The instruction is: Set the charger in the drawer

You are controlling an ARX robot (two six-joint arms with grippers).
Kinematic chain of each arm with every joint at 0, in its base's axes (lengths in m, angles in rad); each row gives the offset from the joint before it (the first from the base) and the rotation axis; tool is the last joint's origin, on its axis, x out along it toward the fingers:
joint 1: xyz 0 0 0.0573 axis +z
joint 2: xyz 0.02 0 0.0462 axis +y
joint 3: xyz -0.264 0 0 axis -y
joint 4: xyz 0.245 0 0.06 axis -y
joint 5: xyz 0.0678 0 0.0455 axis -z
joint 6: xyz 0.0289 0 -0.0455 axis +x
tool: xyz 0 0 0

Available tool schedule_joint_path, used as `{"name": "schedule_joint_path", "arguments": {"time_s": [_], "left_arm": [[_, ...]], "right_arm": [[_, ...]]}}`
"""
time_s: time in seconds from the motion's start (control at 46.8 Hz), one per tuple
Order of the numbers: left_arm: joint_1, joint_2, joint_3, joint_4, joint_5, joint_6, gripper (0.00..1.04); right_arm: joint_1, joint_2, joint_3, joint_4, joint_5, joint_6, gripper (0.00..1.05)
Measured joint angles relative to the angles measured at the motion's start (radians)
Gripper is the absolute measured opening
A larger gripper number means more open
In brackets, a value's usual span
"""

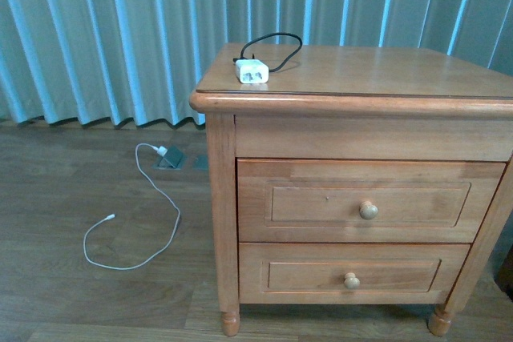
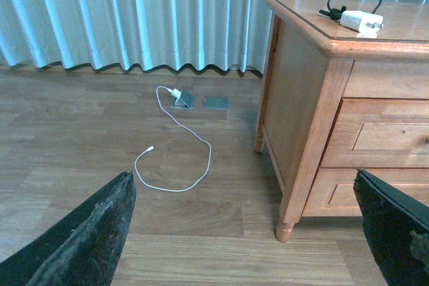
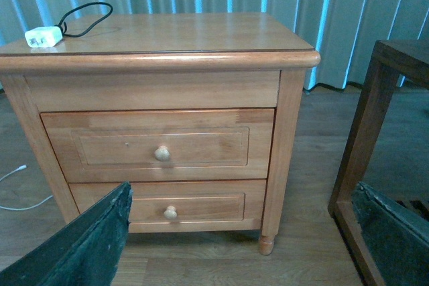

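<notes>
The white charger [image 1: 252,70] with its black looped cable lies on top of the wooden nightstand [image 1: 361,70], near its left front corner; it also shows in the left wrist view [image 2: 360,20] and the right wrist view [image 3: 43,36]. The upper drawer [image 1: 369,200] is shut, with a round pale knob [image 1: 368,210]; it shows shut in the right wrist view [image 3: 159,146] too. My left gripper [image 2: 244,229] is open and empty, low over the floor left of the nightstand. My right gripper [image 3: 241,232] is open and empty, in front of the nightstand's right side.
A long white cable [image 1: 136,222] with a white plug lies on the wood floor left of the nightstand, by a floor socket [image 1: 171,157]. The shorter bottom drawer [image 1: 351,274] is shut. A dark wooden frame [image 3: 365,132] stands right of the nightstand. Curtains hang behind.
</notes>
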Motion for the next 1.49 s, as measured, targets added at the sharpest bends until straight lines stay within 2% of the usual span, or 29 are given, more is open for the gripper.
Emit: {"name": "schedule_joint_path", "arguments": {"time_s": [0.577, 0.705, 0.79, 1.046, 1.11, 1.302, 1.495], "left_arm": [[0.0, 0.0, 0.0, 0.0, 0.0, 0.0, 0.99], [0.0, 0.0, 0.0, 0.0, 0.0, 0.0, 0.99], [0.0, 0.0, 0.0, 0.0, 0.0, 0.0, 0.99], [0.0, 0.0, 0.0, 0.0, 0.0, 0.0, 0.99], [0.0, 0.0, 0.0, 0.0, 0.0, 0.0, 0.99], [0.0, 0.0, 0.0, 0.0, 0.0, 0.0, 0.99], [0.0, 0.0, 0.0, 0.0, 0.0, 0.0, 0.99]], "right_arm": [[0.0, 0.0, 0.0, 0.0, 0.0, 0.0, 0.96], [-0.024, 0.073, 0.009, 0.004, -0.185, -0.115, 0.96], [0.008, 0.229, 0.055, 0.054, -0.201, -0.148, 0.96], [0.189, 1.055, 0.296, 0.547, -0.075, -0.16, 0.96], [0.23, 1.225, 0.367, 0.627, -0.047, -0.167, 0.96], [0.321, 1.724, 0.645, 0.696, -0.002, -0.155, 0.96], [0.335, 1.942, 0.803, 0.733, 0.03, -0.133, 0.96]]}}
